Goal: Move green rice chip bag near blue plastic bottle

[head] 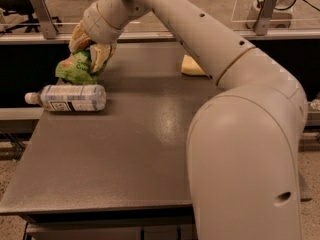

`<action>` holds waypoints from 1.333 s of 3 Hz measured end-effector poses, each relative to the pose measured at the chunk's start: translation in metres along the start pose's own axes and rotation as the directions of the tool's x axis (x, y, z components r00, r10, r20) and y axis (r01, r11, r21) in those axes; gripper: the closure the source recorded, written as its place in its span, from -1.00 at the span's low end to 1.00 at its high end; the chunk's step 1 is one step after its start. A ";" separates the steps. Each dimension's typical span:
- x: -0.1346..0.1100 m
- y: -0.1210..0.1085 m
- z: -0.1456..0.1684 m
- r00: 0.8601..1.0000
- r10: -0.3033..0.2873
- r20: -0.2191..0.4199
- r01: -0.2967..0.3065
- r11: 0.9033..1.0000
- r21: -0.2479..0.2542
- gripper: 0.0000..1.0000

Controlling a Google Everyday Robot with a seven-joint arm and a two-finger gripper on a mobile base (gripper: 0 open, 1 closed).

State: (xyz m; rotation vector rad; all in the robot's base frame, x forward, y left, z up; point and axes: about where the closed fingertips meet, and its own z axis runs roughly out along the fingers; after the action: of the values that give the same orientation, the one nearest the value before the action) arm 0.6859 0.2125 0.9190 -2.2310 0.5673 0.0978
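Gripper point(86, 58) sits over the far-left corner of the worktop point(130, 149), pointing down and left. Its two yellowish fingers point(103, 54) are starting to open, with the top of the green rice chip bag point(74, 70) between them. The bag hangs crumpled under the fingers. Whether its lower edge touches the surface cannot be told.

Count: one green rice chip bag, one blue plastic bottle point(70, 98), one yellow sponge point(192, 66), one gripper.

The bottle lies on its side by the left edge, its white cap pointing out toward that edge and its label facing up. The bag is just beyond the bottle on the far side, very close. Contact between them cannot be made out.

The sponge rests near the middle of the far edge, well apart from bag and bottle, partly hidden behind the arm point(210, 39). The arm crosses from the right side to the far-left corner, and its bulky base segment blocks the near-right part of the worktop. Metal posts point(41, 11) and a rail stand beyond the far edge.
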 end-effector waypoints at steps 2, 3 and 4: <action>-0.002 0.001 0.007 1.000 0.000 0.009 0.000 1.000 -0.006 -0.30; -0.003 0.001 0.010 1.000 0.000 0.013 0.000 1.000 -0.009 -0.74; -0.003 0.002 0.013 1.000 0.000 0.017 0.001 1.000 -0.012 -1.00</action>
State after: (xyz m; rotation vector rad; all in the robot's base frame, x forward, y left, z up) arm 0.6835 0.2222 0.9097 -2.2404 0.5585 0.1200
